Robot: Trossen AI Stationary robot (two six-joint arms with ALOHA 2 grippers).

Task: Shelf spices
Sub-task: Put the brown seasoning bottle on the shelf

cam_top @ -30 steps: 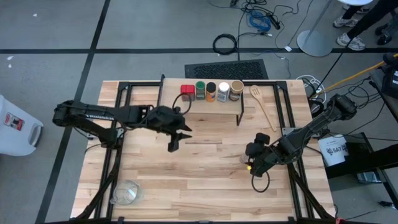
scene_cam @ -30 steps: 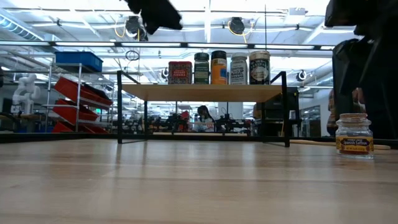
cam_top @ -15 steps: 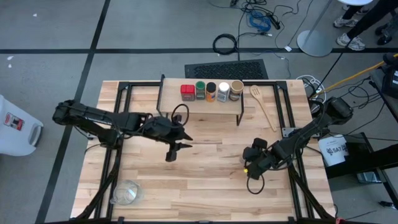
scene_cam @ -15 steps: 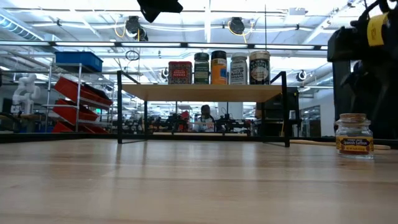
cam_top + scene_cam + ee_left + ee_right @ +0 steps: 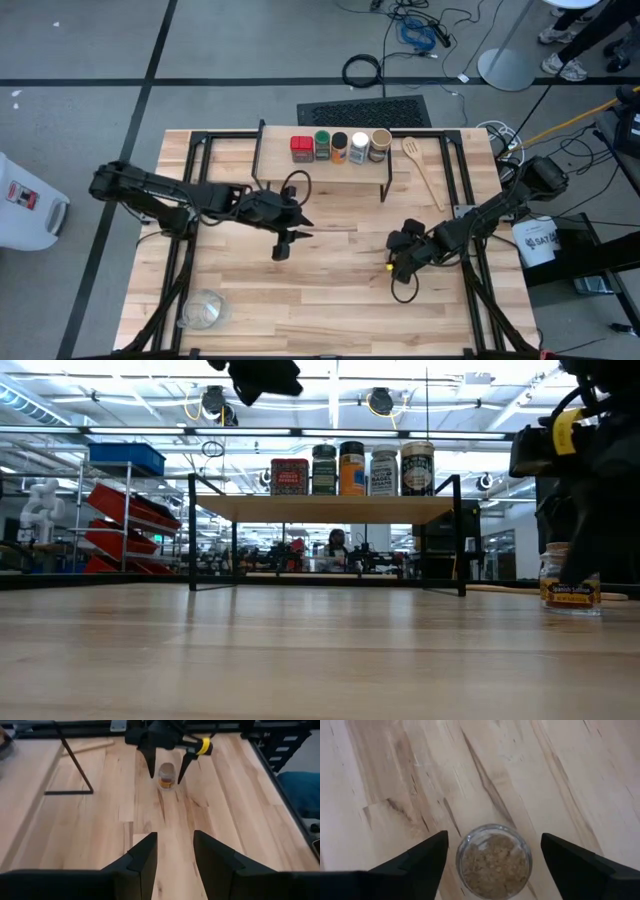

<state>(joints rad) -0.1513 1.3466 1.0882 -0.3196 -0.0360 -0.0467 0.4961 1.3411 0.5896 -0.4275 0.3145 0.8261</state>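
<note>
Since a second ago, right gripper (image 5: pixel 492 857) has shifted over last jar (image 5: pixel 493 861), fingers spread wide either side, not touching. Jar stands on table (image 5: pixel 330 290), well apart from shelf (image 5: pixel 340 163). Likely light, glass, slippery; grip mid-body. Open room around. Left gripper (image 5: pixel 283 245) hovers mid-table, fingers slightly apart, empty.

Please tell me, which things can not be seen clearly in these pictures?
- High view: the last jar on the table is hidden under the right gripper.
- Low view: that gripper covers part of its label.
- Shelf: labels of the five spices are too small to read.
- High view: the glass bowl shows only faintly.
</note>
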